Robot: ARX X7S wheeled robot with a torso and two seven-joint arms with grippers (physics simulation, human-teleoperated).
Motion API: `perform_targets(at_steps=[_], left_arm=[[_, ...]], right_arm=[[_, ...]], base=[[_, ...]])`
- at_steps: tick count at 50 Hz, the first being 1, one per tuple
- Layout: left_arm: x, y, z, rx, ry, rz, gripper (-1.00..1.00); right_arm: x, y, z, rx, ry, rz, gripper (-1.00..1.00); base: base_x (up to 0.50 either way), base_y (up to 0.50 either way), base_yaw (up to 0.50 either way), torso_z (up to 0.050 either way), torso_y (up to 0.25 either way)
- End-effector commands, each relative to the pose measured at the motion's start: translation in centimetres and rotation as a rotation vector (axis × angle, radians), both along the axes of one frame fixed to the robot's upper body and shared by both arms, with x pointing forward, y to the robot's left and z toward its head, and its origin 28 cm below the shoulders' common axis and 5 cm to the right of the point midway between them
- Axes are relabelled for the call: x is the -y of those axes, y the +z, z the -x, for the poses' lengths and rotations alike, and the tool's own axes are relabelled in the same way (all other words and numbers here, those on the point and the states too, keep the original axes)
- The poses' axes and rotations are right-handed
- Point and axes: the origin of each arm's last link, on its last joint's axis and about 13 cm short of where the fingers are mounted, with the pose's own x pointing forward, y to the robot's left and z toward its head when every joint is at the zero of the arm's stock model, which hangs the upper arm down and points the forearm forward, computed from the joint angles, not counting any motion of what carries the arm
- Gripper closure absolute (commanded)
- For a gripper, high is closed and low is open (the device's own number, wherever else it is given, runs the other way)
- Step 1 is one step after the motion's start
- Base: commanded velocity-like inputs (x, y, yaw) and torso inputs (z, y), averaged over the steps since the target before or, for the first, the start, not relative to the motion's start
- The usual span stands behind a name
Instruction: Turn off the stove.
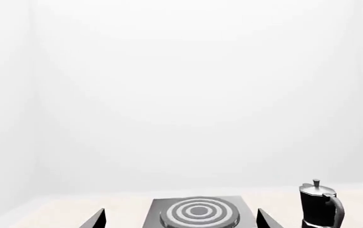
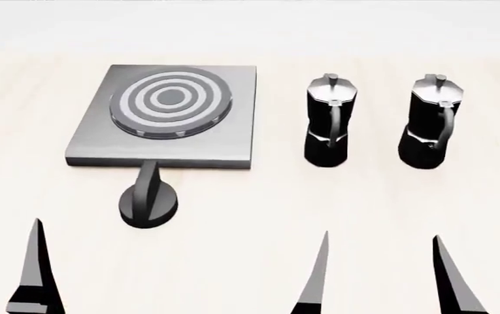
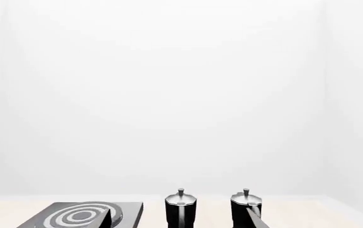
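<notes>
The stove (image 2: 223, 134) is a flat grey square slab with concentric burner rings (image 2: 171, 101), lying on the pale table. Its round black knob (image 2: 148, 199) with a raised bar sits just in front of the slab's near edge. My left gripper (image 1: 180, 213) is open and empty. It is short of the stove, which shows between its fingers in the left wrist view (image 1: 197, 211). Only one left finger (image 2: 36, 268) shows in the head view, to the left of the knob. My right gripper (image 2: 380, 235) is open and empty, in front of the moka pots.
Two black-and-silver moka pots (image 2: 328, 121) (image 2: 431, 121) stand upright to the right of the stove. They also show in the right wrist view (image 3: 181, 209) (image 3: 245, 206). A plain white wall lies behind the table.
</notes>
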Motion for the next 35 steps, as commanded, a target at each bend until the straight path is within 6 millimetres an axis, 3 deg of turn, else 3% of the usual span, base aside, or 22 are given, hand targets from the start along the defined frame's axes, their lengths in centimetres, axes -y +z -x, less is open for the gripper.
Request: perform_targets(at_steps=[1, 35], left_arm=[[0.02, -0.08, -0.03, -0.001, 0.001, 0.000, -1.00], [0.13, -0.18, -0.03, -0.007, -0.005, -0.003, -1.00]], right_arm=[[0.03, -0.07, -0.03, -0.002, 0.002, -0.002, -1.00], [-0.09, -0.44, -0.22, -0.028, 0.008, 0.004, -1.00]], base=[[0.30, 0.00, 0.00, 0.000, 0.000], [0.30, 0.00, 0.00, 0.000, 0.000]])
